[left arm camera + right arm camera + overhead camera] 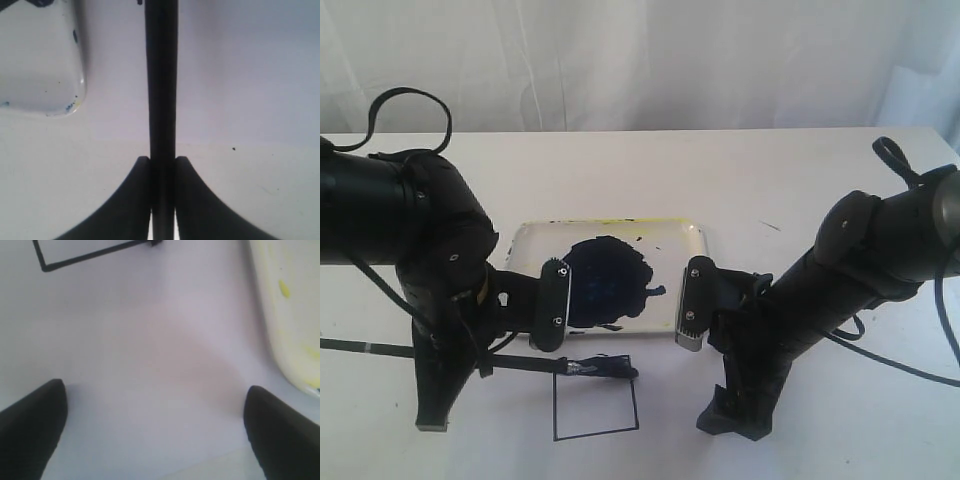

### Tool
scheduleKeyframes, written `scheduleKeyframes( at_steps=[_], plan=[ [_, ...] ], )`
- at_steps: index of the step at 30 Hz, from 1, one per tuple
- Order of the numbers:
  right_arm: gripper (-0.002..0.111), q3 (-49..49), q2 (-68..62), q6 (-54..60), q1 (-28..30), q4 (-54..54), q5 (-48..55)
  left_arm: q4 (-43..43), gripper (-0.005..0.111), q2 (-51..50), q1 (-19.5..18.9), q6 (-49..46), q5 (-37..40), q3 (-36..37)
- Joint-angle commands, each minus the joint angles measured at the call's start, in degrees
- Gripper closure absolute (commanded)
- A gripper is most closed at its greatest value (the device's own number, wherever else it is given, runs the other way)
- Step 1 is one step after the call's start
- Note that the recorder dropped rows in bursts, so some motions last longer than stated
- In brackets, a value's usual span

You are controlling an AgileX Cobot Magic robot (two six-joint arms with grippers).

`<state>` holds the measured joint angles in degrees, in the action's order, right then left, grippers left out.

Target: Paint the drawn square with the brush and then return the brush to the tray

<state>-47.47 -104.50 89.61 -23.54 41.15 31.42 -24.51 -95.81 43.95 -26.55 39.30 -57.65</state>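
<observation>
We note the left gripper [162,164] clamped tight on the brush [582,368]. The handle runs crosswise through the jaws, level with the table [800,180], and the bristle end reaches well out past the fingers toward the middle of the scene. We read this sideways hold as deliberate: it lets the arm lay the tip low on the paper [520,440] and drag it.

The brush tip sits at the far edge of the drawn square [595,406], close to the corner on the right arm's side. We cannot tell whether the bristles touch the paper. The square's inside looks white, with no paint that we can see, so we judge the painting not yet begun.

The tray [668,255] lies just beyond the brush, its rounded corner off to one side of the left gripper's fingers. A dark paint blob [605,285] fills its middle. We take the tray to be placed close for reloading and for the brush's return.

The right gripper [155,390] has its jaws spread wide with nothing between them. It hangs over bare paper, with the tray's yellow-stained rim beside it and the square's corner just ahead. We take it to be parked clear of the stroke path.

The likely next move is to sweep the tip into the outline, with light pressure to stay inside the lines.
</observation>
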Motion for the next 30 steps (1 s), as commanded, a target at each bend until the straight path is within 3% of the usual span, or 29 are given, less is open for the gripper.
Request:
scheduleKeyframes(
  at_steps=[1, 17, 30],
  plan=[
    [0.019, 1.3, -1.9, -1.4, 0.0, -2.2, 3.2, 1.4, 0.107, 0.3, 0.7, -1.0, 1.6, -0.2],
    [0.019, 1.3, -1.9, -1.4, 0.0, -2.2, 3.2, -0.5, 0.107, 0.5, 0.7, -6.0, 3.8, -0.2],
    [0.019, 1.3, -1.9, -1.4, 0.0, -2.2, 3.2, 5.6, 0.107, 0.5, 0.7, -12.7, 5.1, -0.2]
  ],
)
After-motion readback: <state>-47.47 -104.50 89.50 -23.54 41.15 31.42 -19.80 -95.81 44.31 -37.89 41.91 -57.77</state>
